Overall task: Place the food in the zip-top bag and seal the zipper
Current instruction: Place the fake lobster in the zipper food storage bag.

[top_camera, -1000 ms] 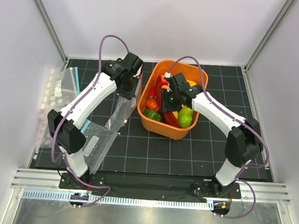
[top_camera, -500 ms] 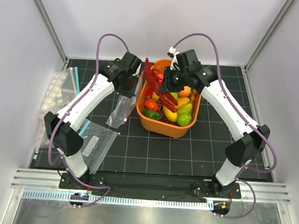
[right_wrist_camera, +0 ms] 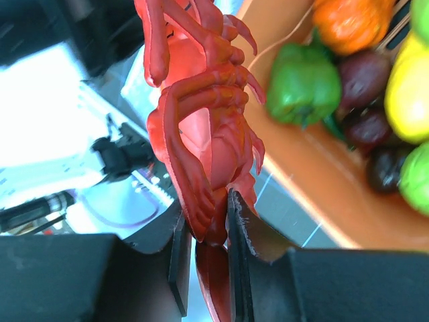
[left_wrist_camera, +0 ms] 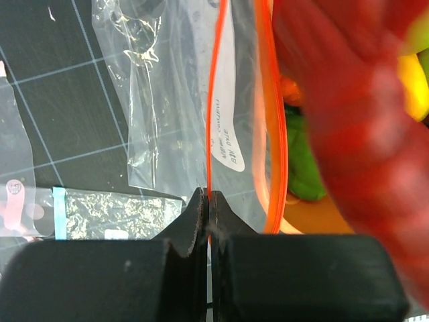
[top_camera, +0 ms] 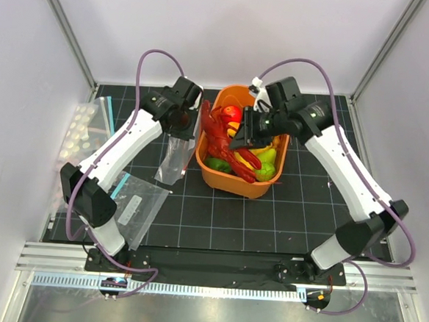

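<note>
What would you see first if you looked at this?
A big red lobster dangles from the right fingers above the orange bowl of toy food. Just to its left, the left fingers pinch the red-orange strip of a clear bag, whose mouth gapes open.

Red lobster [top_camera: 223, 138] hangs above the basket [top_camera: 253, 189], green fruit [top_camera: 267, 161] inside it, clear bag [top_camera: 174, 157] alongside, zipper [left_wrist_camera: 213, 100] parted.

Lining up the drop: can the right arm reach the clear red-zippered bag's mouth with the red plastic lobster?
Probably yes: left gripper pinches one zipper lip, the bag gapes slightly, the lobster hangs beside it, nothing between.
</note>
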